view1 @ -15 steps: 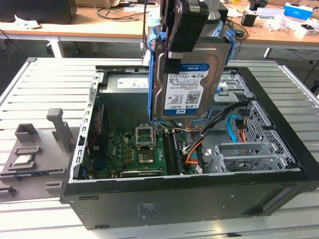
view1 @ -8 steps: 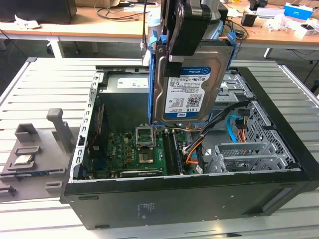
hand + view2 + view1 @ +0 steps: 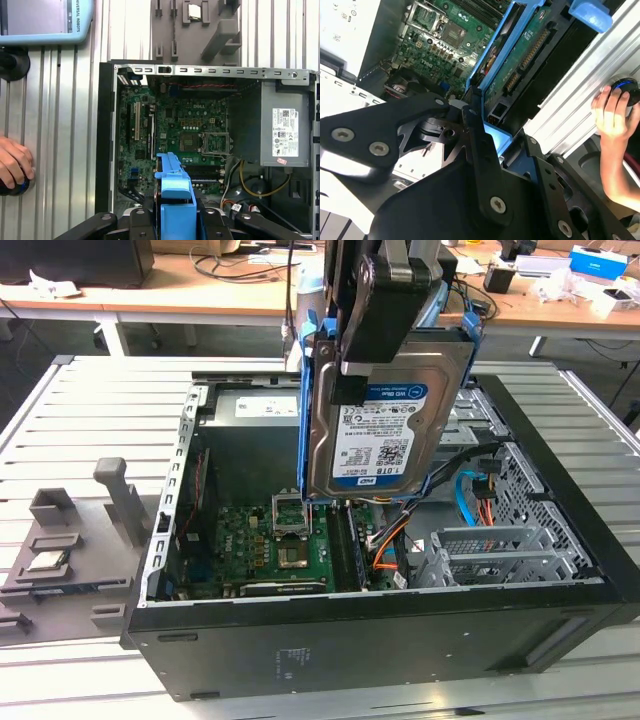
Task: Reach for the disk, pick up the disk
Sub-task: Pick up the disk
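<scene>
The disk [image 3: 385, 430], a silver-grey hard drive with a white-and-blue label and a blue plastic frame, hangs upright above the open computer case [image 3: 400, 625]. My gripper [image 3: 388, 345] is shut on its upper edge, black fingers on either side of the blue frame. The second wrist view shows the disk's green circuit-board underside [image 3: 530, 50] running away from the fingers [image 3: 475, 135]. The first wrist view shows the frame's blue end [image 3: 175, 192] between the gripper's black links, over the motherboard [image 3: 185, 130].
A metal drive cage [image 3: 490, 550] and orange cables sit in the case at the exterior view's right. A grey fixture [image 3: 70, 540] holding a small silver chip lies to the left. A person's hand [image 3: 12, 162] rests on a round black device on the slatted table. A pendant [image 3: 45, 20] lies nearby.
</scene>
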### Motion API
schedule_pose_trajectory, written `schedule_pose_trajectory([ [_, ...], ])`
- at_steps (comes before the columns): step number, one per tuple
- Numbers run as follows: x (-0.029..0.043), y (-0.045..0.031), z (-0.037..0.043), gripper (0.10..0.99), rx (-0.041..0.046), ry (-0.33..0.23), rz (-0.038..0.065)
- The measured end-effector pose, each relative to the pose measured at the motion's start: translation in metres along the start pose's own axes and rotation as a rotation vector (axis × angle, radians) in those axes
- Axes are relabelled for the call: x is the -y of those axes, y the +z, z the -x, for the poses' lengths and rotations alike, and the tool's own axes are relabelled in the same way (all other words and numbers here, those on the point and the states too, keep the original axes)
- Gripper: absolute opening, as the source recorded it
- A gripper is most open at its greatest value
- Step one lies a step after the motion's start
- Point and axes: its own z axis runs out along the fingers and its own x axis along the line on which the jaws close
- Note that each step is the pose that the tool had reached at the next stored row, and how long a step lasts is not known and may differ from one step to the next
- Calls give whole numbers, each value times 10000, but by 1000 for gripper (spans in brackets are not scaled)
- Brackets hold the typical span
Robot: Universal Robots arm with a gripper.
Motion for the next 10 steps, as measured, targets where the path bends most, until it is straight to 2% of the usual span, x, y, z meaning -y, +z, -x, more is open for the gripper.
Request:
schedule_pose_trajectory([
  [10,-5,3,-174,365,0,0,1],
])
